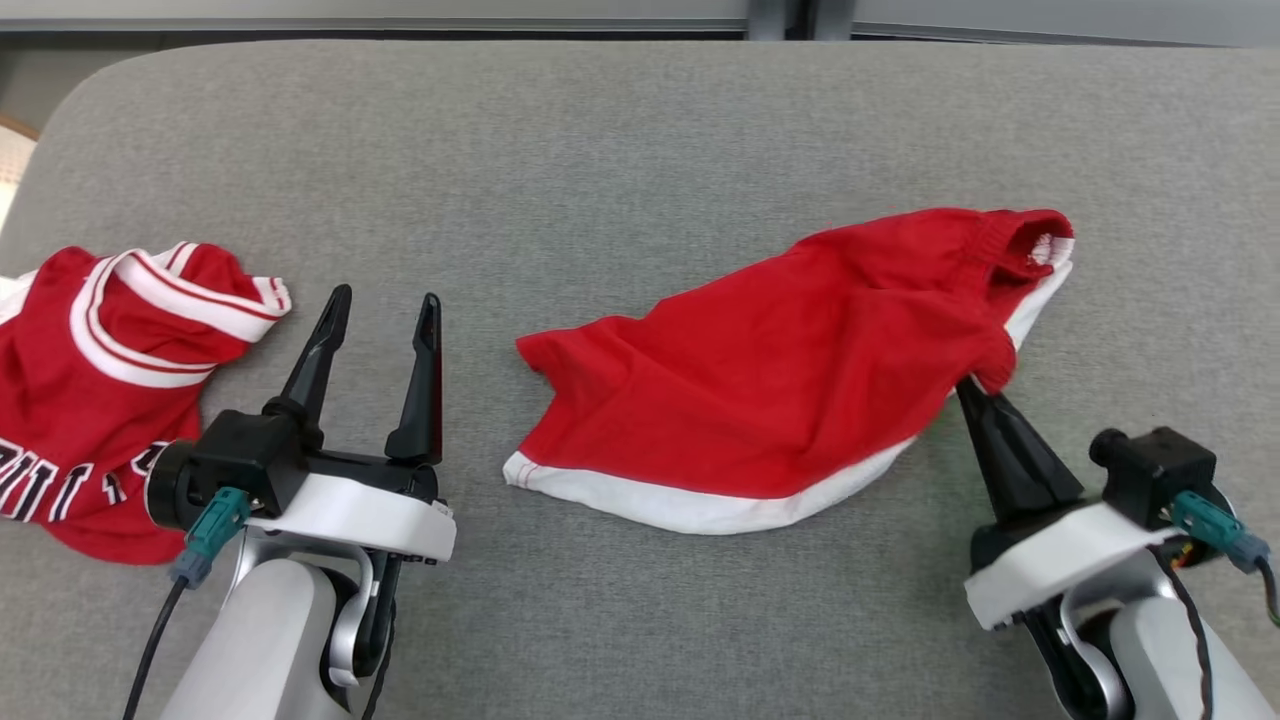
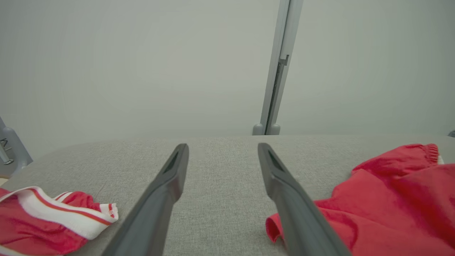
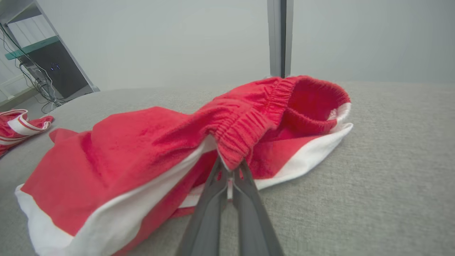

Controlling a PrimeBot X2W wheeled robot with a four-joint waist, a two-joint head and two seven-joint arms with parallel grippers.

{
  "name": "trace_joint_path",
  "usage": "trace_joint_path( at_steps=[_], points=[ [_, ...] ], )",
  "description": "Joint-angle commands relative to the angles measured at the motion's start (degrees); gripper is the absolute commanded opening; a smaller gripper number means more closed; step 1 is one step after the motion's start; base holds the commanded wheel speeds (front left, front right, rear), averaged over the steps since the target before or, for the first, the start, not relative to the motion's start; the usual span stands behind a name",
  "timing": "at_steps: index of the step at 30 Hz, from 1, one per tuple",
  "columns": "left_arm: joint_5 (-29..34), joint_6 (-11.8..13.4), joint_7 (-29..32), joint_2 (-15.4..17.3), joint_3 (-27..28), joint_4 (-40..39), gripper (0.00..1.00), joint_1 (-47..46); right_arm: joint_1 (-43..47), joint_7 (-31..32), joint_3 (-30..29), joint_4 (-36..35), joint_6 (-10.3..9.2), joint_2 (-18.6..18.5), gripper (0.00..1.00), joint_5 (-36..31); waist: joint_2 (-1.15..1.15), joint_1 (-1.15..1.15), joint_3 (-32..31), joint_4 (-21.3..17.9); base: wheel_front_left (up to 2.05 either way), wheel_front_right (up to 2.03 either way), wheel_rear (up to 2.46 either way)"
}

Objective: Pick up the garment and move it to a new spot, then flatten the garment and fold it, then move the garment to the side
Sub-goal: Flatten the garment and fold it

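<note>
The garment (image 1: 780, 370) is a pair of red shorts with a white hem, lying rumpled on the grey padded table at centre right. It also appears in the right wrist view (image 3: 142, 149) and at the right edge of the left wrist view (image 2: 391, 199). My right gripper (image 1: 968, 385) is shut on the elastic waistband at the shorts' near right edge, and the pinched fold drapes over the fingertips (image 3: 231, 167). To the left of the shorts my left gripper (image 1: 386, 295) stands open well above the table, nothing between its fingers (image 2: 223, 145).
A second red garment, a jersey with white striped trim (image 1: 110, 370), lies bunched at the table's left edge, close to my left arm (image 2: 42, 220) (image 3: 17, 126). The grey fabric table (image 1: 600, 180) stretches bare toward the far edge. A grey post (image 2: 275, 71) stands behind the table.
</note>
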Motion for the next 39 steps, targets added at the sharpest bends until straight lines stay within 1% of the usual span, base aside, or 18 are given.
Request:
trace_joint_path(
  at_steps=[1, 3, 4, 8, 9, 10, 17, 21, 25, 32, 39],
  points=[
    [0.4, -0.2, -0.3, 0.5, 0.5, -0.1, 1.0, 0.4, 2.0, 0.8, -0.8, -1.6, -0.02, -0.6, 0.0, 0.0, 0.0, 0.0, 0.0, -1.2, 0.0, 0.0, 0.0],
    [0.7, -0.3, -0.3, 0.6, 0.7, -0.1, 1.0, 0.4, 4.4, 2.5, -1.8, -4.0, -0.02, -0.9, 0.0, -0.3, 0.0, 0.0, 0.1, -2.1, 0.0, 0.0, 0.0],
    [0.8, -0.4, -0.3, 0.6, 0.9, -0.2, 1.0, 0.5, 7.0, 4.7, -2.9, -6.7, -0.02, -1.4, 0.0, -0.5, 0.0, 0.0, 0.2, -2.9, 0.0, 0.0, 0.0],
    [1.0, -0.2, -0.3, 0.9, 1.4, -0.5, 1.0, 0.6, 12.2, 9.8, -5.4, -12.6, -0.02, -2.0, 0.0, -0.6, 0.0, 0.0, 0.5, -4.6, 0.0, 0.0, 0.0],
    [1.0, -0.2, -0.3, 0.9, 1.4, -0.5, 1.0, 0.6, 12.2, 9.8, -5.4, -12.6, -0.02, -2.0, 0.0, -0.6, 0.0, 0.0, 0.5, -4.6, 0.0, 0.0, 0.0],
    [1.0, -0.2, -0.3, 0.9, 1.5, -0.6, 1.0, 0.5, 13.4, 11.2, -5.9, -14.0, -0.02, -2.0, 0.0, -0.5, 0.0, 0.0, 0.6, -5.0, 0.0, 0.0, 0.0],
    [1.3, -0.3, -0.3, 1.4, 2.0, -0.8, 1.0, 0.4, 18.9, 22.1, -9.5, -21.3, -0.02, -2.3, 0.0, -0.1, 0.0, 0.0, 1.0, -7.1, 0.0, 0.0, 0.0],
    [1.4, -0.5, -0.3, 1.4, 1.9, -0.7, 1.0, -0.2, 19.3, 25.1, -10.9, -23.4, -0.02, -2.2, 0.0, 0.6, 0.0, 0.0, 1.2, -7.3, 0.0, 0.0, 0.0],
    [1.4, -0.4, -0.3, 1.2, 1.7, -0.6, 1.0, -0.5, 18.1, 26.7, -11.3, -23.5, -0.02, -1.3, 0.0, 1.4, 0.0, 0.0, 1.4, -6.9, 0.0, 0.0, 0.0],
    [1.3, -0.7, -0.3, 0.7, 1.0, -0.4, 1.0, -1.1, 13.8, 28.7, -10.4, -20.7, -0.02, -0.6, 0.0, 2.5, 0.0, 0.0, 1.8, -5.6, 0.0, 0.0, 0.0],
    [1.4, -1.3, -0.3, -0.1, -0.2, 0.5, 1.0, -2.6, 8.4, 28.8, -9.6, -13.9, -0.02, -0.8, 0.0, 3.9, 0.0, 0.0, 3.0, -3.6, 0.0, 0.0, 0.0]
  ],
)
